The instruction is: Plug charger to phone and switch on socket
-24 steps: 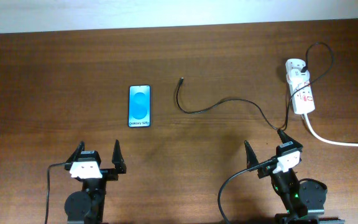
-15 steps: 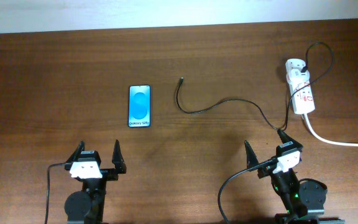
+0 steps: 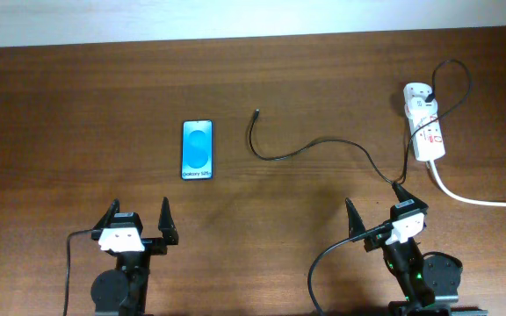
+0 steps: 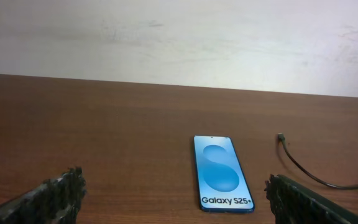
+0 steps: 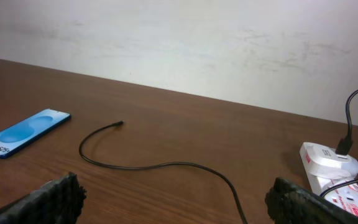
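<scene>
The phone (image 3: 198,150) lies flat on the table, blue screen up; it also shows in the left wrist view (image 4: 220,172) and the right wrist view (image 5: 22,132). The charger cable (image 3: 323,143) curls from its free tip (image 3: 256,112) across to the socket (image 3: 426,132), where its black plug sits. The cable shows in the right wrist view (image 5: 160,166) with the socket (image 5: 331,171) at right. My left gripper (image 3: 138,218) is open and empty, near the front edge below the phone. My right gripper (image 3: 374,207) is open and empty, just in front of the cable.
The socket's thick white cord (image 3: 473,197) runs off the table's right edge. A pale wall (image 3: 235,17) stands behind the table's far edge. The wooden table (image 3: 77,114) lies bare around the phone.
</scene>
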You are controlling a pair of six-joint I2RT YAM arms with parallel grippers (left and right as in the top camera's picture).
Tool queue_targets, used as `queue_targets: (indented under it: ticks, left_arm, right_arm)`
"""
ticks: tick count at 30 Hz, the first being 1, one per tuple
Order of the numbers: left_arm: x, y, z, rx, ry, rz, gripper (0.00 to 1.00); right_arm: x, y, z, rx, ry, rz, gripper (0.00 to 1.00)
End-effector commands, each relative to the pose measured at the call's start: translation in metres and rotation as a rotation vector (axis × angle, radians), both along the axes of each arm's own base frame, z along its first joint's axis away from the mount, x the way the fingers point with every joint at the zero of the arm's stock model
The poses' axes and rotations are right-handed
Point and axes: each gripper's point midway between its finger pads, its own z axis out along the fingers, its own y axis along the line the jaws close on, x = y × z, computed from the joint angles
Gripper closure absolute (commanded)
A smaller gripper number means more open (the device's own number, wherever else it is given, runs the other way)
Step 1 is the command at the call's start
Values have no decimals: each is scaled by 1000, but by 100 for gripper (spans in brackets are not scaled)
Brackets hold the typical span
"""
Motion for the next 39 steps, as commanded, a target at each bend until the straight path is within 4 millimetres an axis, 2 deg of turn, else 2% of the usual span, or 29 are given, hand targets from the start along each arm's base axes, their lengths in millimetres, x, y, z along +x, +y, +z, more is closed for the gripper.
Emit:
queue_targets:
  ticks: [1, 24, 27, 28, 31, 35, 39]
  left_arm:
    - [0, -1, -3, 15, 8, -10, 1]
    - [0, -2, -3, 14, 8, -15, 1]
    - [1, -2, 4, 13, -19, -16, 1]
    - [0, -10, 5, -4, -22, -59, 1]
    - [0, -12, 4, -5, -20, -70, 1]
    - [1, -11, 22, -43, -20, -63, 1]
    - [8, -11, 53, -50, 5, -62, 1]
  right_arm:
    - [-1, 3, -2, 8, 7, 15, 2]
    - [-1, 3, -2, 8, 6, 15, 2]
    - [-1, 3, -2, 7, 6, 15, 2]
    - [-1, 3, -2, 7, 7, 15, 1]
    - [-1, 3, -2, 7, 7, 15, 2]
    - [-1, 3, -2, 8, 6, 15, 2]
    - [-1, 3, -2, 8, 7, 15, 2]
